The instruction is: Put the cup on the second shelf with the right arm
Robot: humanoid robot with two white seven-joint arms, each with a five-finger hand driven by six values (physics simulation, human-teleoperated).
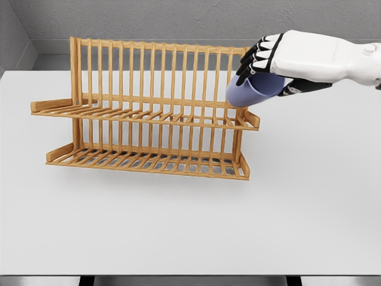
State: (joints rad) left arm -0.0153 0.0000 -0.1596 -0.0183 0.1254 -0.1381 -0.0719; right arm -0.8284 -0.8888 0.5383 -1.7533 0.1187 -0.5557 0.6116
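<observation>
A lavender cup (253, 89) hangs tilted on its side, its mouth pointing right and up, just above the right end of the wooden rack's upper shelf (143, 113). My right hand (271, 62) is shut on the cup, black fingers wrapped over its top and thumb beneath. The right arm comes in from the upper right. The rack's lower shelf (149, 161) sits below and carries nothing. The left arm does not show.
The wooden two-tier dish rack (76, 65) with tall back slats stands at the middle left of a white table (190, 226). A grey wall runs behind it. The table's front edge lies near the bottom of the view.
</observation>
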